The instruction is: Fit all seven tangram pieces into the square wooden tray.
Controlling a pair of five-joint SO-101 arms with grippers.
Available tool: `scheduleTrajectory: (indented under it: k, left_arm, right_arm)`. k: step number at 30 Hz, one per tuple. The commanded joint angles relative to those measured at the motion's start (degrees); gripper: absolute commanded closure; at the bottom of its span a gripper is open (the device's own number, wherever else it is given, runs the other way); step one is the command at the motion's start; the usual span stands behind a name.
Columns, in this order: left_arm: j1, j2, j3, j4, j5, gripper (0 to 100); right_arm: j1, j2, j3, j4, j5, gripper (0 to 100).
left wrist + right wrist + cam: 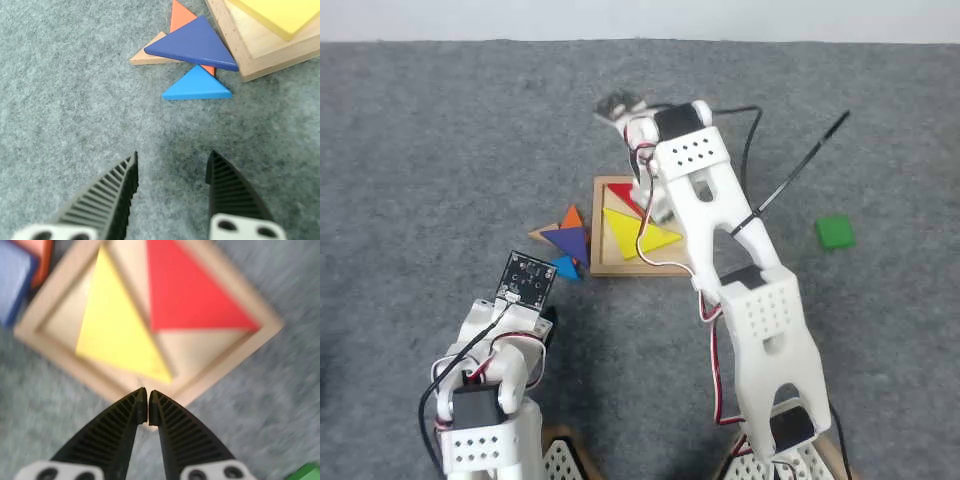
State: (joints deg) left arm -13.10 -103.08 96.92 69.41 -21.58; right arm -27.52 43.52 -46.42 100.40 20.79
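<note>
Since only two of the seven pieces lie in the tray (599, 226), the job looks less than half done, and both arms seem placed to suit that. The right tool (148, 395) is clenched on nothing, its tips hanging just over the tray's near rim. Even with its jaws together like that it is probably meant to open and pick rather than push.

The red triangle (190, 290) looks properly seated. Its long edge runs along one tray wall and its square corner points at the tray's middle. The yellow triangle (117, 325) does not look seated. None of its edges lines up with a wall, its long axis runs slantwise across the tray floor, and one sharp corner points straight at the right tool's tips. From the left wrist view it seems to ride a little high, so I judge it needs turning until its long edge meets a wall.

Outside, against the tray's rim, the purple triangle (195, 44) lies on top of the orange piece (181, 15) and the wood-coloured piece (147, 56). The purple triangle's long edge faces the left arm. The blue triangle (198, 85) lies flat just beside it, tip towards the purple one, long edge towards the left tool (173, 160). That tool is released, jaws apart, over bare surface (65, 100) near the blue triangle, which looks like its likeliest pick. The green piece (834, 231) sits well apart on the right arm's side.
</note>
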Motion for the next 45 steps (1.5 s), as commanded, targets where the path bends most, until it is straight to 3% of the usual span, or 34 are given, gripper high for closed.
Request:
scheduleTrajectory:
  k: [1,6,9,14,18,28,36,45]
  left_arm:
    - [-0.4,-1.0,-0.5,0.5,-0.8,79]
    - [-0.4,-1.0,-0.5,0.5,-0.8,79]
    - [-0.4,-1.0,-0.5,0.5,-0.8,79]
    - [-0.4,-0.9,-0.5,0.5,-0.8,79]
    - [-0.4,-0.9,-0.5,0.5,-0.8,79]
    - [-0.4,-0.9,-0.5,0.5,-0.8,79]
    - [-0.4,-0.9,-0.5,0.5,-0.8,79]
    - [-0.4,-0.9,-0.5,0.5,-0.8,79]
  right_arm:
    - [-0.6,-11.6,11.5,-1.7,1.3,98.8]
    - [-1.1,-22.5,30.3,-15.6,8.7,98.6]
    - [-0.7,-24.1,38.4,-25.4,14.9,91.3]
    - [-0.6,-22.5,40.2,-30.5,18.7,74.2]
    - [-0.1,-18.0,39.0,-31.3,21.4,73.2]
    - [1.5,-10.1,36.2,-31.6,24.4,74.5]
    - [1.2,-9.5,35.3,-31.6,31.6,99.4]
    - [1.3,-9.9,31.7,-31.1,34.4,98.8]
